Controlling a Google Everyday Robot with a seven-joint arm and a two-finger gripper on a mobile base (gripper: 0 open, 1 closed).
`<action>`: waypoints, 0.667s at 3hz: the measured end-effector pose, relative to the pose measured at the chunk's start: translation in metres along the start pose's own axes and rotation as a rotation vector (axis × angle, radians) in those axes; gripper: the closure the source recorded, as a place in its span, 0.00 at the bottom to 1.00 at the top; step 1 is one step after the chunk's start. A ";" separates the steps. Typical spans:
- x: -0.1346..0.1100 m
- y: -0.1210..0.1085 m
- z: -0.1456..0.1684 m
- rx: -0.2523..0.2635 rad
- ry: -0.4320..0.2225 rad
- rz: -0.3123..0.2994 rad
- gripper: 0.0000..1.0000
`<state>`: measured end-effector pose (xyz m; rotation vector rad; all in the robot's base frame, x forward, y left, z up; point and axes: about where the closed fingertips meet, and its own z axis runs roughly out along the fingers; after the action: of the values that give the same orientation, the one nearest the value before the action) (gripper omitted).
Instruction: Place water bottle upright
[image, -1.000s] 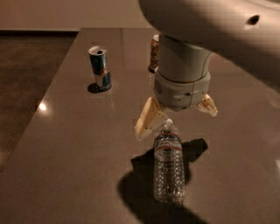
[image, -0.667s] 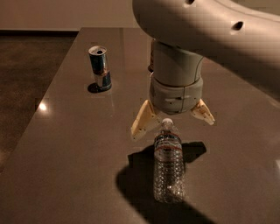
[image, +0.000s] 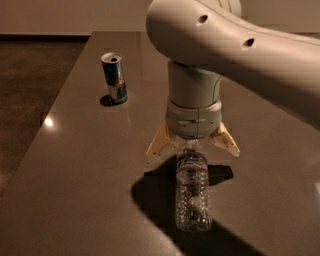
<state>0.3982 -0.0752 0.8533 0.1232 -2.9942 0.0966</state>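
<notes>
The end effector (image: 192, 152) hung spread wide, holding nothing, over the water bottle (image: 192, 197) lying on its side on the desk (image: 75, 175).

The arm (image: 225, 40) reaches in from the upper right, wrist (image: 194, 107) pointing straight down; the hand (image: 192, 152) hangs with fingers (image: 159, 147) splayed wide.

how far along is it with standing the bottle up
Not done yet: the bottle still lies on its side on the table. In hand: nothing; the gripper sits open just above it, fingers spread either side of its top. Left: grasping the bottle, standing it upright and letting go.
</notes>
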 end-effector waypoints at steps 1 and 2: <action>0.000 0.002 0.008 0.001 0.027 0.025 0.16; 0.001 0.002 0.013 0.005 0.040 0.038 0.36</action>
<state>0.3955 -0.0738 0.8406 0.0635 -2.9570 0.1092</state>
